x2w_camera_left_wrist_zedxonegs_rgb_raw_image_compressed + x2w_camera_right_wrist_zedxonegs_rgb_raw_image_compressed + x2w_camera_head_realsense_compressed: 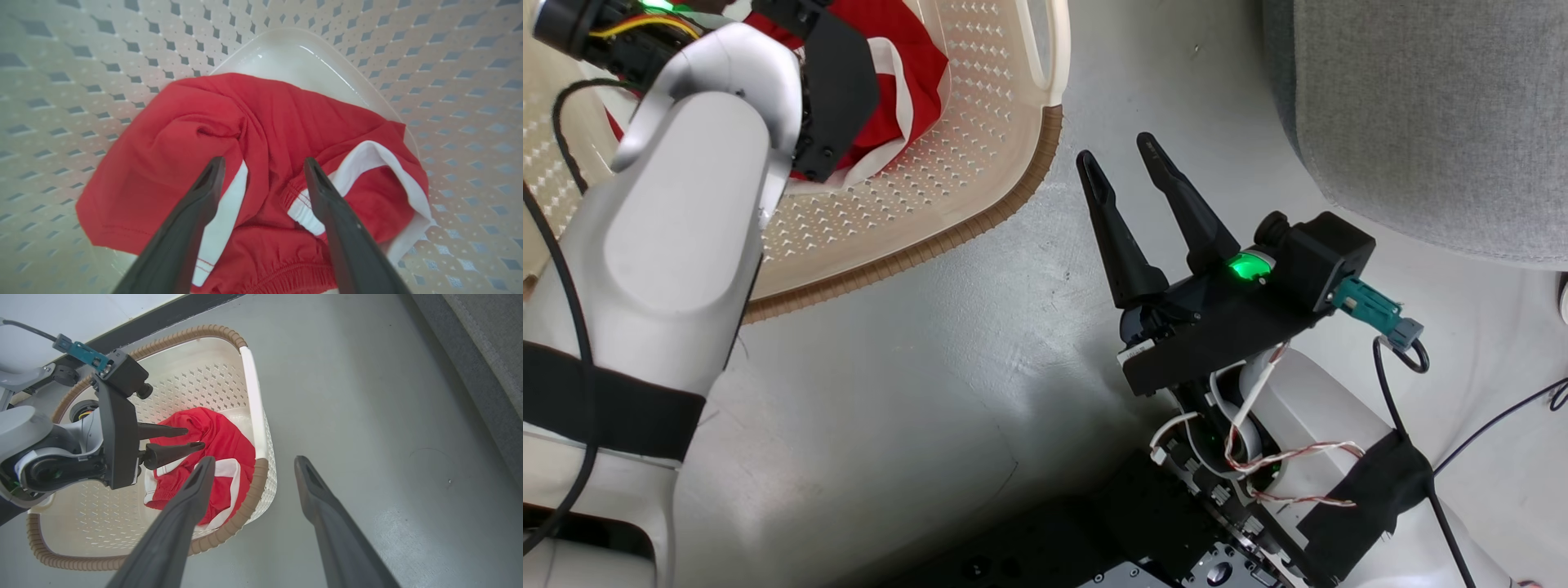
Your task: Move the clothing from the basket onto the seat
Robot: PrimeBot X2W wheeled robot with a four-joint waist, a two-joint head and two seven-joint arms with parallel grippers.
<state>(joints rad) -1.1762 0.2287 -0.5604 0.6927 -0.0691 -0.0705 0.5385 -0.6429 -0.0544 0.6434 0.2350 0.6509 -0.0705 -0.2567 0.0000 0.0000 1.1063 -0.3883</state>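
My left pincer (264, 161), fingers apart, hangs over the red clothing (196, 134) bunched mid-frame inside the basket (470, 81). My right pincer (1116, 149), also apart, holds nothing; the seat (1437, 106) sits upper right. Pinching one thin fold, I may drop it or drag the basket.

The setting is a domestic-style living space. A grey upholstered seat (1421, 122) at upper right and a laundry basket (931, 237) at upper left stand on a smooth grey floor (915, 392). A white wall (122, 310) carries dark skirting (171, 312).
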